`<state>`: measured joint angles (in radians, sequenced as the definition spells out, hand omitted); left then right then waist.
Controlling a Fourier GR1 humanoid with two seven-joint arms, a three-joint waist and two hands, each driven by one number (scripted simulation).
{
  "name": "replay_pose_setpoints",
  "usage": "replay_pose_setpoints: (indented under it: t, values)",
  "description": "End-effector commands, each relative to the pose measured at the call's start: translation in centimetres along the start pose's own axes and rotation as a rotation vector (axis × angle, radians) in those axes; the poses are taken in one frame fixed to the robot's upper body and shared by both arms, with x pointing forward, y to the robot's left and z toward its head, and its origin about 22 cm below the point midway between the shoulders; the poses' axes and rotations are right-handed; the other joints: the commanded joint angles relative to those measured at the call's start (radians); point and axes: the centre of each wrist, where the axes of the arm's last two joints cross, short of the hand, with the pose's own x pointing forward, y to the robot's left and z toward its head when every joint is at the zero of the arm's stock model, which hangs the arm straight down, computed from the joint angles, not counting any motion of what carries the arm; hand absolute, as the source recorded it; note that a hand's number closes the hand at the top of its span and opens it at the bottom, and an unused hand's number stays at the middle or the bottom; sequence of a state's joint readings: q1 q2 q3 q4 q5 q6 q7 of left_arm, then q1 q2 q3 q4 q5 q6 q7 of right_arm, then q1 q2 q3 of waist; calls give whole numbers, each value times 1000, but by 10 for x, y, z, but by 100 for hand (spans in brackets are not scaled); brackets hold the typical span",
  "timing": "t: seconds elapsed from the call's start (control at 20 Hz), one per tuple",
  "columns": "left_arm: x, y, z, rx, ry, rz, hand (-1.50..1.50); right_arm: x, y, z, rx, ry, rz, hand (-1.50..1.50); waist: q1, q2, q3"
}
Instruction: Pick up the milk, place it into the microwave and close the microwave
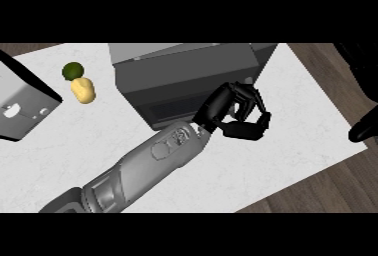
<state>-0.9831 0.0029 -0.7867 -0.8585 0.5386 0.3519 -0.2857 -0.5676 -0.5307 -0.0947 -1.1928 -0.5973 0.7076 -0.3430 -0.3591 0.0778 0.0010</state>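
Since no milk shows anywhere on the worktop (295, 125), I judge that it is already inside the microwave (184, 75), though the inside is hidden and I cannot confirm this. The front of the microwave, with its dark window, stands out from the body at the right. This front is the door, so the door is still partly open. The left hand (238, 112) is at the front right corner of the microwave, touching it or just beside it; I cannot tell which. Its fingers are curled together toward the thumb, and nothing is seen between them. Well to the right of the microwave, at the edge of the view, a dark shape is probably the right hand (363, 127); I cannot tell its state. To the left of the microwave lie a green fruit (72, 71) and a yellow lump (83, 90), and further left stands a white box (22, 107). In my judgement the task is near its end: only a last push on the door remains.
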Motion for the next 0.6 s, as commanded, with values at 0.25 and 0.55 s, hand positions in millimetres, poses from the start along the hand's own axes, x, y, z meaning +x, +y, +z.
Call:
replay_pose_setpoints:
  t: [0.25,0.55]
  values:
    - [17,10,-24,66,-21,-12,150,18,-6,-16,64,-31,-9,-150,-52,19,3]
    - [19,13,-29,110,-24,-19,150,34,-12,-26,86,-34,10,-150,-71,23,3]
